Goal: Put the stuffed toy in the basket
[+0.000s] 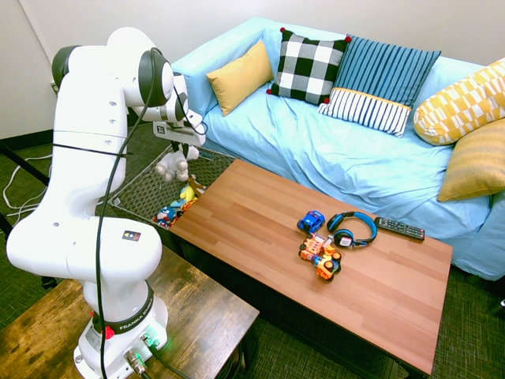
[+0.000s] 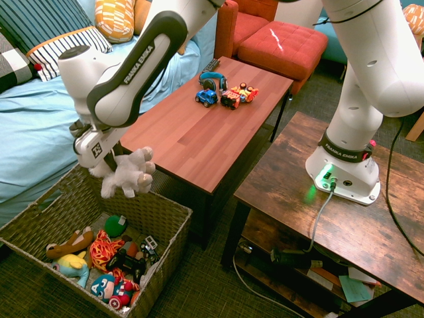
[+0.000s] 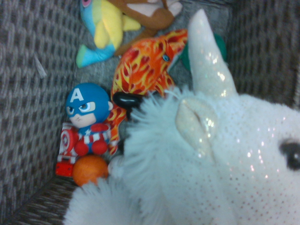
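Gripper point(image 2: 109, 167) on the white arm points straight down, fingers pinched tight on the small white fluffy stuffed toy point(image 2: 127, 174), a sparkly unicorn-like plush with a shiny horn and pale mane. Toy hangs in the air from the gripper, not touching anything. In the second exterior view it sits over the near-table wall of the large rectangular woven basket point(image 2: 164, 227), partly above the basket's inside, clear of the rim. In the first exterior view the toy point(image 1: 172, 165) dangles above the basket point(image 1: 146, 189), which stands on the floor between the light blue sofa point(image 1: 316, 150) and the end of the reddish wooden coffee table point(image 1: 260, 229).

Wrist view: toy's head point(image 3: 220, 154) fills most of the shot, horn pointing up in the picture, basket floor far below it. Down in the basket: a round-headed blue-masked superhero plush with a shield point(image 3: 85, 122), an orange flame-patterned soft toy point(image 3: 145, 65), a yellow and light blue plush point(image 3: 105, 28), a brown plush point(image 3: 150, 14), a small orange ball point(image 3: 90, 169).

On the coffee table, well apart from the toy: small blue toy car point(image 1: 311, 221), orange toy truck point(image 1: 319, 257), blue and black headphones point(image 1: 352, 229), black remote control point(image 1: 399, 228). Sofa carries a black and white checked cushion point(image 1: 310, 66) and a blue striped cushion point(image 1: 380, 83).
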